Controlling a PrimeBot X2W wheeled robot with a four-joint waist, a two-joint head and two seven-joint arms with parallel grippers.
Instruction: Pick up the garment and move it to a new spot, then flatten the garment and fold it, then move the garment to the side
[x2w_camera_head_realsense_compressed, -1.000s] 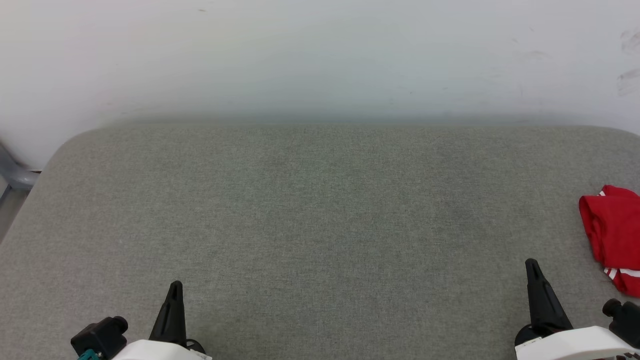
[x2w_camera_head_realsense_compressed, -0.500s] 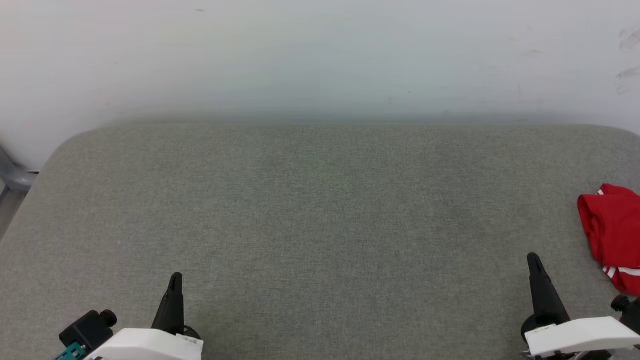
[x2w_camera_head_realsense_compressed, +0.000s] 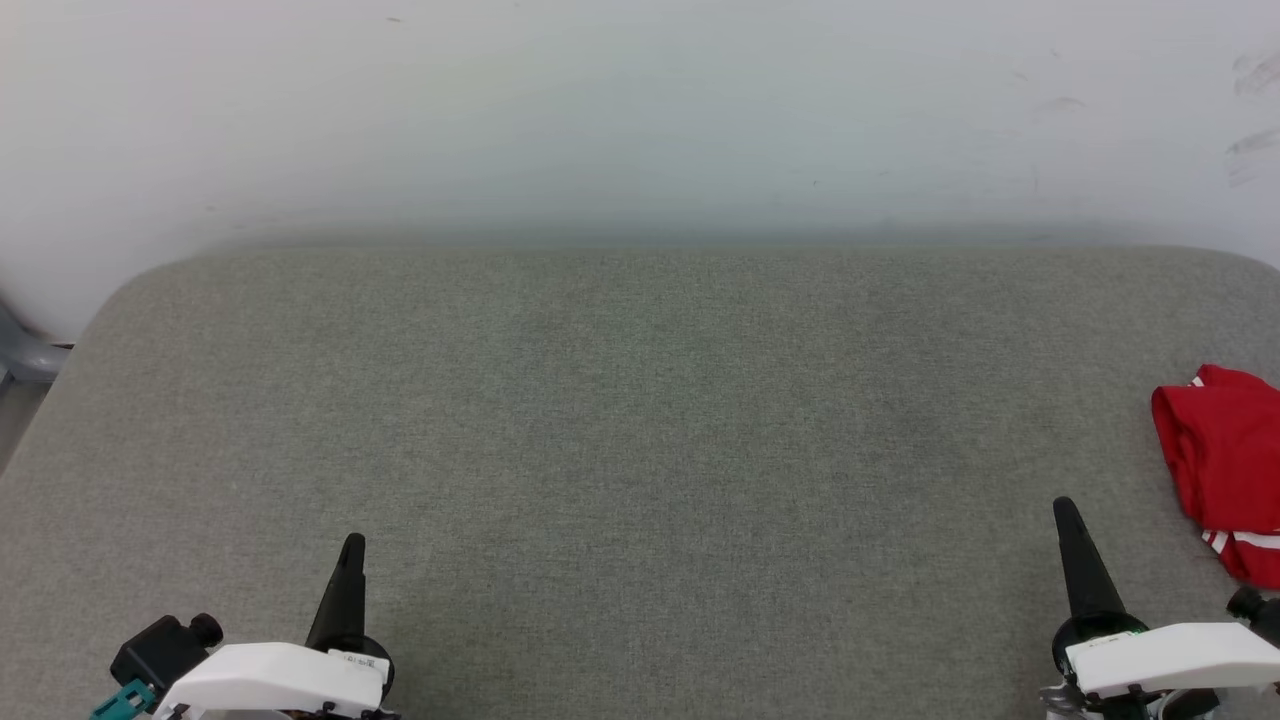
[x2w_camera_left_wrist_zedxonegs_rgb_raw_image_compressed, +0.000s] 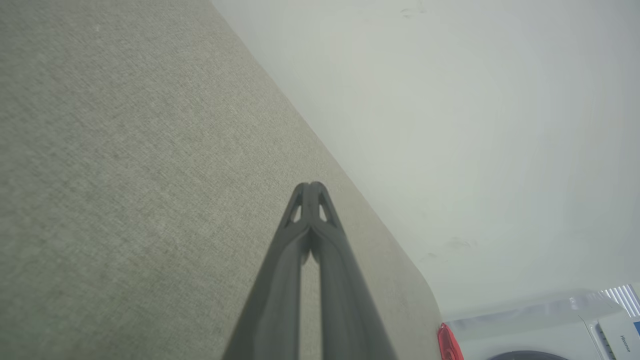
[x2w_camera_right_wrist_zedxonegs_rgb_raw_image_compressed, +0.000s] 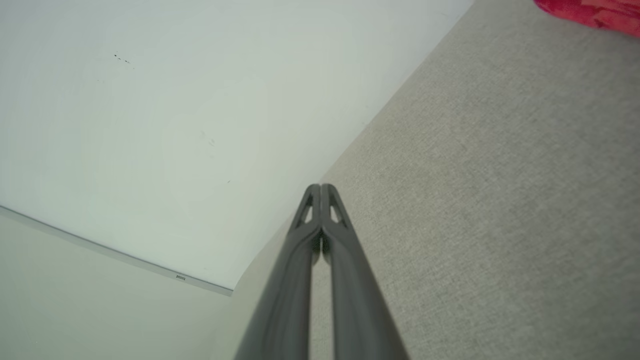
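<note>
A: Whereabouts of the garment?
B: Far right of the grey bench, cut off by the edge of the head view. Lies as a compact red heap with rounded folds. Shows red-and-white striped trim at the near end. Also peeks as a red patch into a top corner of the right wrist view.
A: Folded or merely bunched?
B: Cannot tell from here. Fits a jersey folded and set aside just as well as one dropped there for fetching.
A: And the pincers?
B: Left pincer pressed together, pinching nothing, low at the near left. Right pincer likewise pressed together and empty, near the garment's near end, not touching.
A: Likely handling?
B: Probably light, soft and limp. Looks like a smooth knit, so perhaps a little slippery. Would sag and fall open from any single hold. Nothing fragile to fear.
A: Where to take hold, if at all?
B: Best on a hemmed part such as the striped trim, or through several layers at the rounded left edge, deep enough not to slip. Two holds well apart for keeping the shape.
</note>
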